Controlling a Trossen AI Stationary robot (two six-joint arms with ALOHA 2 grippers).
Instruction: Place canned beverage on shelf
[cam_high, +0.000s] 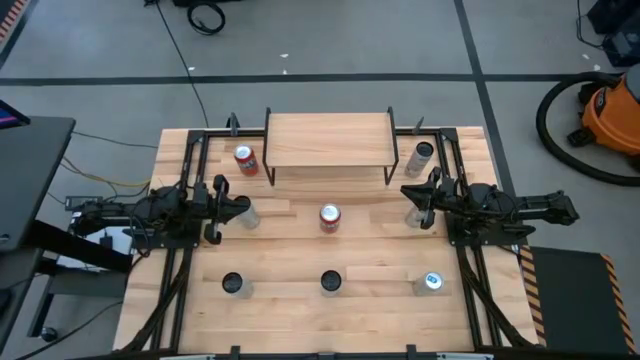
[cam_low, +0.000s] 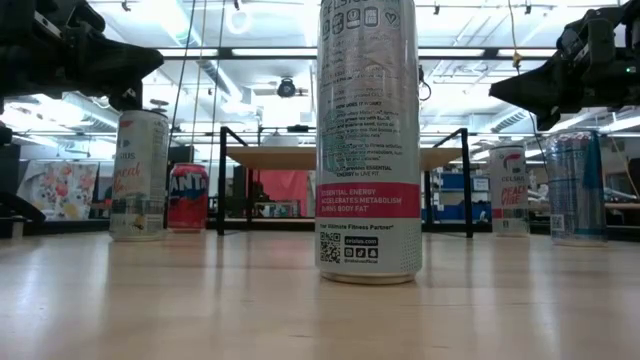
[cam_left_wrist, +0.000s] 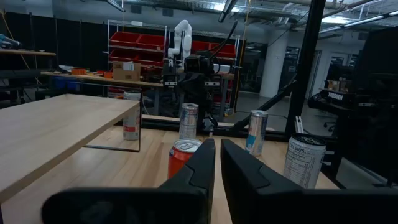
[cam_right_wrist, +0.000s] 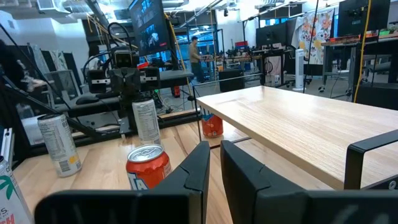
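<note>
Both hands (cam_high: 222, 208) (cam_high: 418, 193) closed, empty; foreground can (cam_low: 368, 140) label "ESSENTIAL ENERGY".

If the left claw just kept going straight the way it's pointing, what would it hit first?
Most likely the orange-red can in the middle of the table, which stands just beyond the shut left gripper. It sits slightly to one side of the fingers' line, so the gripper might only graze it.

Shelf (cam_high: 328, 139) top bare, open from above. Beneath it, a clear gap between the black legs (cam_low: 222, 180). Flanking cans: red can (cam_high: 246, 160) at its left end, silver can (cam_high: 421, 156) at its right. Centre can (cam_high: 329, 217) stands alone in front of the shelf, free on all sides. Three cans line the near edge (cam_high: 330, 283), well apart.
</note>
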